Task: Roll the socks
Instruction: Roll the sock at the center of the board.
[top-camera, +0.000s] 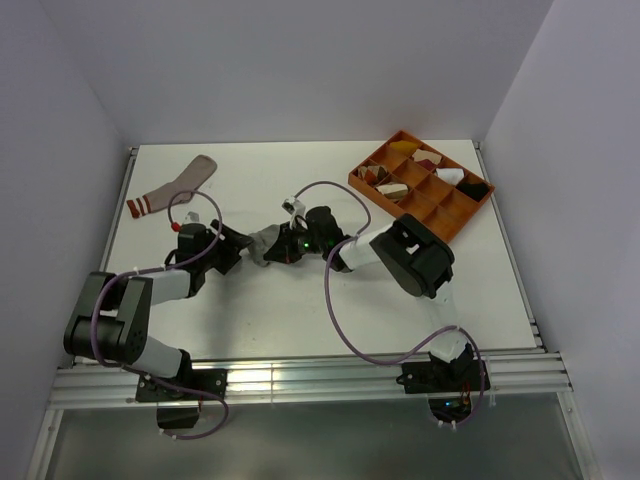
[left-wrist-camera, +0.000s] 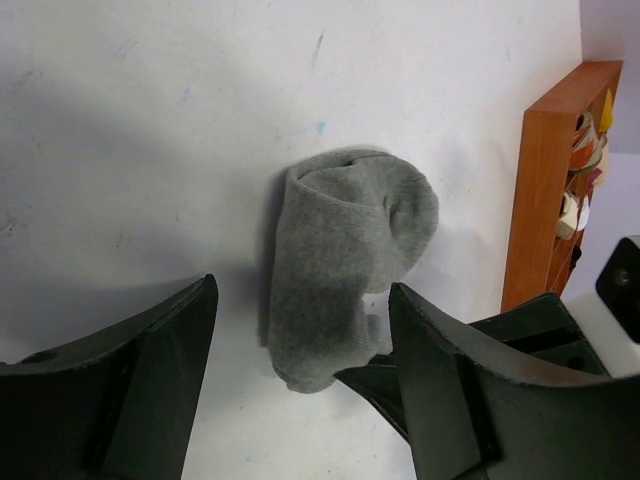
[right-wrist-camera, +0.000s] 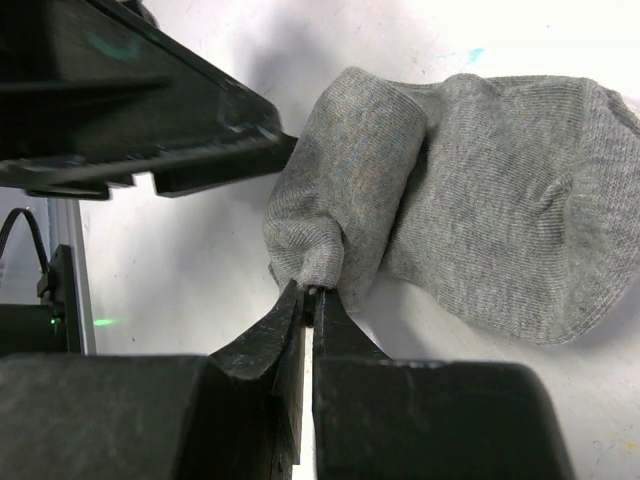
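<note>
Grey sock (top-camera: 262, 243) lies near the middle of the white table (top-camera: 450, 300), between the two grippers. One end is curled over into a loose roll and the rest lies flat on the table.

The right gripper (right-wrist-camera: 308, 292) has its jaws pressed together on a small fold of fabric at the edge of the rolled part. From above, this gripper (top-camera: 283, 245) reaches in from the right.

The left gripper (left-wrist-camera: 302, 290) faces the sock from the other side. Its jaws stand wide apart, one on each side of the sock's near end, and hold nothing. Whether either finger touches the fabric is unclear.

A pinkish sock (top-camera: 175, 188) with a red-and-white striped cuff lies flat at the far left of the table, well apart from both grippers.

An orange divided tray (top-camera: 400, 209) sits at the far right, with small cloth bundles in its compartments.
</note>
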